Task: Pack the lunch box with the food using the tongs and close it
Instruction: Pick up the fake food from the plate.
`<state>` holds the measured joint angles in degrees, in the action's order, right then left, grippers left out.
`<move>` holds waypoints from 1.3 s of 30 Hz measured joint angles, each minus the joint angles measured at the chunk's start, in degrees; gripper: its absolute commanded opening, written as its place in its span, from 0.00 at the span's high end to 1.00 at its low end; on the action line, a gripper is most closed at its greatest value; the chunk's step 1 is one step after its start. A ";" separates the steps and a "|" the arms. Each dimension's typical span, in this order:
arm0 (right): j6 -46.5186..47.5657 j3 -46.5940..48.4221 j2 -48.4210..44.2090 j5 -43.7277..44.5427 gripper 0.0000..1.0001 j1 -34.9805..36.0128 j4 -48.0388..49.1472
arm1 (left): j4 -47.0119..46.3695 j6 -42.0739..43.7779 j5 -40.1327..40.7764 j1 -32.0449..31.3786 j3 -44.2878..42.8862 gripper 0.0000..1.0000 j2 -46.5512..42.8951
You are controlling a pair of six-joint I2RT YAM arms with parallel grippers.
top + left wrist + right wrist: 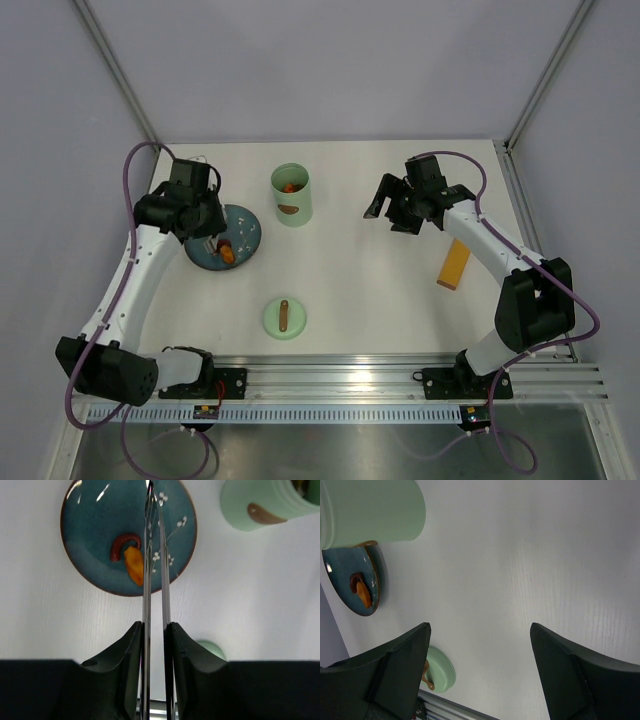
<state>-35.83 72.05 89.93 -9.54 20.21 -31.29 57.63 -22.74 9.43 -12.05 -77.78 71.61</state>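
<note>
The pale green lunch box (292,195) stands upright at the back centre, with orange food (290,187) inside it. Its lid (285,318) lies flat near the front edge. My left gripper (154,630) is shut on the silver tongs (148,580), which reach out over the blue plate (95,525). Their arms run just right of an orange piece (134,565) and a curved red piece (122,545) on the plate, and nothing shows between the tips. My right gripper (480,630) hangs open and empty above the table, right of the lunch box (370,510).
A flat orange-yellow strip (454,263) lies on the table under the right arm. The blue plate (245,222) sits left of the lunch box. Grey walls and metal posts close in the back and sides; a rail runs along the front edge.
</note>
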 measured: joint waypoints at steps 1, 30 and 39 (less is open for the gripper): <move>0.02 0.00 0.00 0.00 0.11 0.00 0.00 | 0.52 -0.15 0.02 0.00 1.22 0.63 0.00; 0.00 -0.07 0.00 -0.09 0.12 0.00 0.13 | 3.74 -3.13 1.51 0.00 11.56 0.54 -3.65; 0.00 -0.07 0.00 -0.09 0.12 0.00 0.13 | 3.34 -3.26 1.29 0.00 12.37 0.51 -3.32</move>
<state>-35.83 71.99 89.93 -9.63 20.21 -31.16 60.97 -26.00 10.72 -12.05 -65.41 68.29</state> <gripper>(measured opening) 0.884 0.490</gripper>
